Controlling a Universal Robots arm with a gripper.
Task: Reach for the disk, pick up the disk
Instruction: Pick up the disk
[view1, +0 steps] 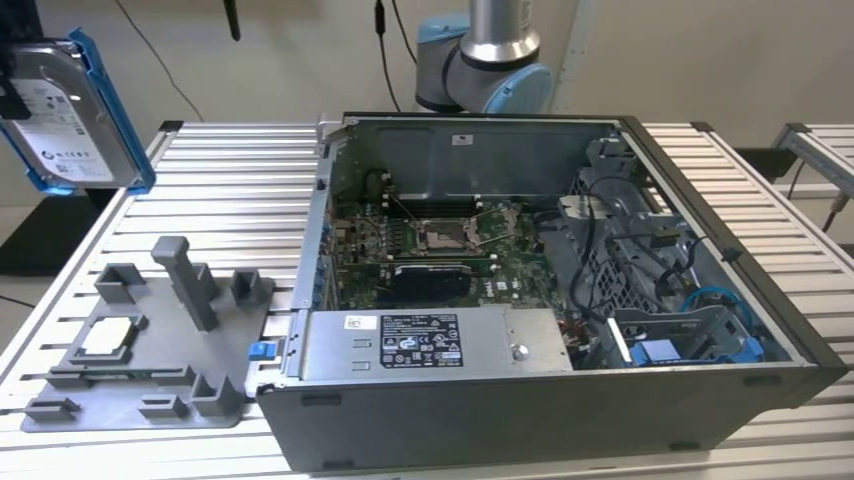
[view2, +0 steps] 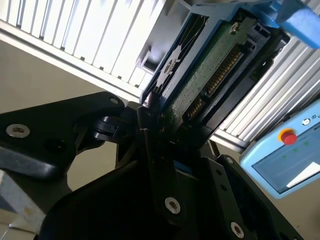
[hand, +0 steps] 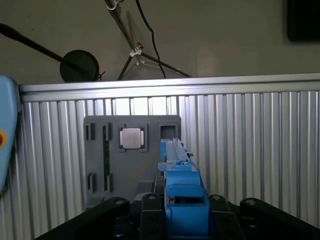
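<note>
The disk (view1: 67, 115), silver-grey with a white label and a bright blue frame, hangs in the air above the far corner of the table at the exterior view's left. It stands nearly upright, clear of the table. In the second wrist view its green circuit-board side (view2: 210, 75) faces the camera, and my gripper (view2: 160, 117) is shut on its upper end with black fingers (view2: 150, 145) pressed against it. The first wrist view looks along the disk's blue edge (hand: 182, 185), which rises from between the gripper (hand: 185, 215) links.
An open computer case (view1: 561, 300) takes up the middle and the exterior view's right of the slatted table (view1: 227, 200). A grey fixture plate (view1: 147, 350) with posts and a small square chip (view1: 110, 338) lies near the front left. A blue pendant (view2: 285, 160) sits beside the table.
</note>
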